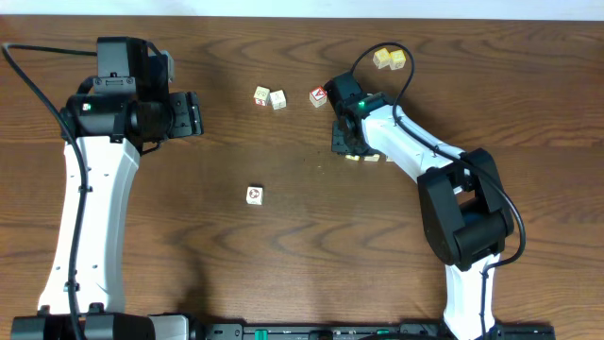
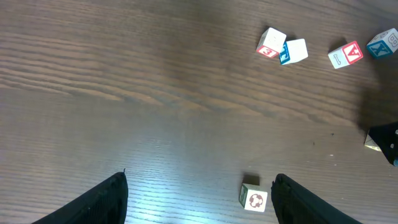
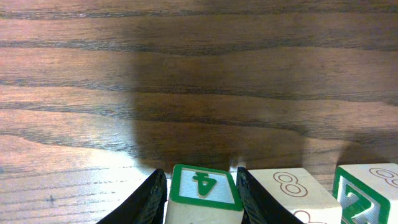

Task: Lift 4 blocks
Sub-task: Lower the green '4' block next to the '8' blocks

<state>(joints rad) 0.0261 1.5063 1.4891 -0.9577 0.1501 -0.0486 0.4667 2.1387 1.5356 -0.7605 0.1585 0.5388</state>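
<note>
We saw a dark, wood-grained tabletop (image 1: 283, 255). Our left pincer (image 2: 199, 199) gaped wide, and the ring-marked block (image 2: 255, 199) lay well apart from it. Our right pincer (image 1: 345, 144) clamped the green-framed cream block (image 3: 202, 185), with the smooth "8" cube (image 3: 289, 190) and another cube (image 3: 367, 190) just beside it.

Left arm (image 1: 90, 217) and right arm (image 1: 408, 142) have white shells, black joints, black cables (image 1: 47, 49); the left tool (image 2: 199, 186) is black.
</note>
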